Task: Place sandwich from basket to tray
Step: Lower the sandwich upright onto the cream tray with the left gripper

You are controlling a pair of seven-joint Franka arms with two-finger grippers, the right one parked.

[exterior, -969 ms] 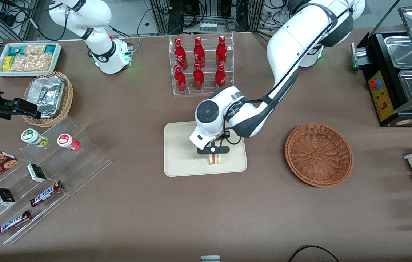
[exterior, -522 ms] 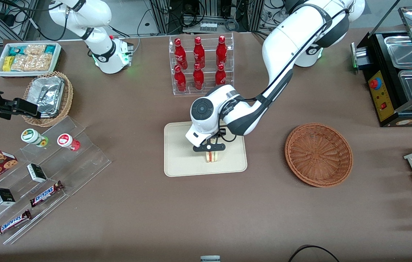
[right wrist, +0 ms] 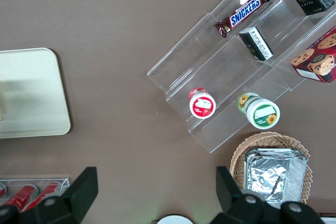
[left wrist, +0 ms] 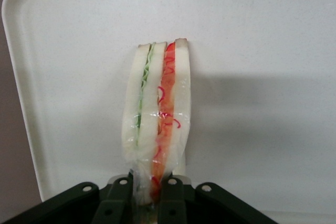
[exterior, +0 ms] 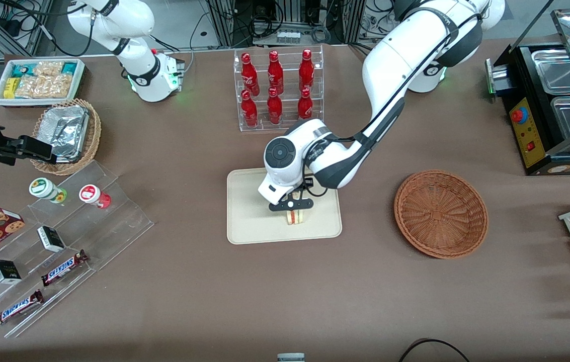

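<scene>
1. We see a matt, smooth cream-beige rectangular plastic tray (exterior: 249,221).
2. Glossy clear film wraps the pale triangular sandwich (left wrist: 156,119).
3. The matt black gripper (left wrist: 150,195) over the tray clamps the sandwich.
4. The reddish-brown round basket (exterior: 440,213) is rough woven wicker.

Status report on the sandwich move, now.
Gripper shut on sandwich, over the tray. Sandwich upright, out of the basket. Nothing in the way.

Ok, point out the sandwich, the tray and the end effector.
sandwich (left wrist: 157,114), left wrist view, cut edge.
tray (exterior: 249,226), front view, bare floor.
end effector (exterior: 292,208), front view, between its fingertips, over the tray.
</scene>
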